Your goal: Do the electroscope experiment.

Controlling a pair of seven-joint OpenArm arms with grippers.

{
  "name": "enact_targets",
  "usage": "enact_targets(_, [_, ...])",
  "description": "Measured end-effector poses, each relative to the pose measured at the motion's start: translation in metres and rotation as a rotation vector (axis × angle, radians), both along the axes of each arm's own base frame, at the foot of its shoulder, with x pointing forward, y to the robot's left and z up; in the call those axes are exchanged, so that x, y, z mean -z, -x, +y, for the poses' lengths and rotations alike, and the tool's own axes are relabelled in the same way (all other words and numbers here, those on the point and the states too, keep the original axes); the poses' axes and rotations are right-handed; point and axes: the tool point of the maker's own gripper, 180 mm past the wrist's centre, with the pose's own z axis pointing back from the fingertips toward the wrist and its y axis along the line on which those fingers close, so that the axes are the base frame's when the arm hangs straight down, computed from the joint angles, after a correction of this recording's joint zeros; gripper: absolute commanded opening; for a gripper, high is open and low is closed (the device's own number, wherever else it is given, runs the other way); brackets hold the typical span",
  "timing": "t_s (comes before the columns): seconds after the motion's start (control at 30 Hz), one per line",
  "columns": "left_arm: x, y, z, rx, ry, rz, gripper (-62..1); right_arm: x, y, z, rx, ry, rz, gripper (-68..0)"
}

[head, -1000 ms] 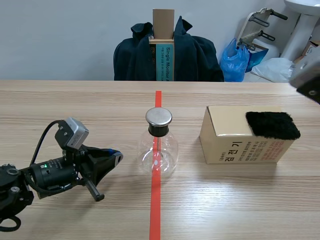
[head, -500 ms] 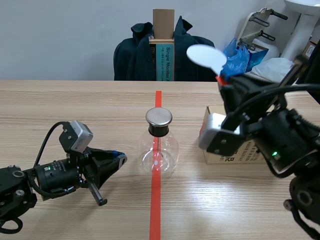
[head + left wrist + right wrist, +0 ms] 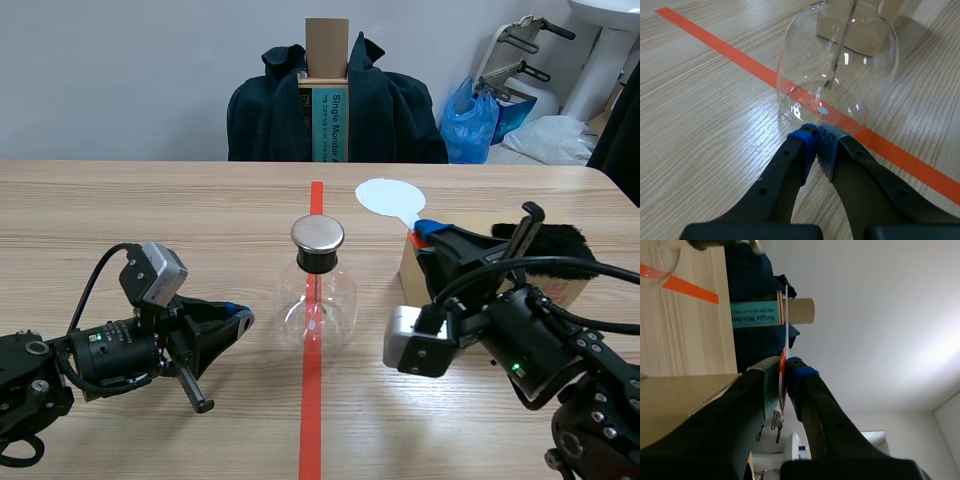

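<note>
Left arm (image 3: pixel 70 365) lies low at the lower left of the scene view. The left gripper (image 3: pixel 238 316) points toward frame centre, pads pressed together on nothing. Right arm (image 3: pixel 540 350) fills the lower right. The right gripper (image 3: pixel 425 232) angles up and left, its fingers clamped on the thin stem of a white paddle (image 3: pixel 388 197).

Pale grey wall (image 3: pixel 120 70), plain, across top of frame. Light wood-grain surface (image 3: pixel 150 210) fills lower two thirds. Upper centre, behind far edge: dark jacket (image 3: pixel 265 115) draped in heap, upright cardboard box (image 3: pixel 327 45) at its middle, teal box (image 3: pixel 328 125) below. Upper right: blue plastic bag (image 3: pixel 470 120), white bag (image 3: pixel 550 140), folded metal frame (image 3: pixel 515 50) against wall, white basin pedestal (image 3: pixel 605 50) in corner. Light soft, even.
</note>
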Motion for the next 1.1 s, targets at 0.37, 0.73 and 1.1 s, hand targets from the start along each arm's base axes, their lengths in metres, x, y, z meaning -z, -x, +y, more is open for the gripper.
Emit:
enact_targets(0.37, [0.000,0.000,0.000,0.000,0.000,0.000,-57.9,-0.008,0.011,0.019,-0.127,-0.003,-0.042,-66.8])
enact_targets(0.73, [0.000,0.000,0.000,0.000,0.000,0.000,-57.9,-0.008,0.031,0.038,-0.277,0.003,-0.055,-66.8])
enact_targets(1.1, [0.000,0.000,0.000,0.000,0.000,0.000,-57.9,-0.008,0.036,0.043,-0.315,0.005,-0.052,-66.8])
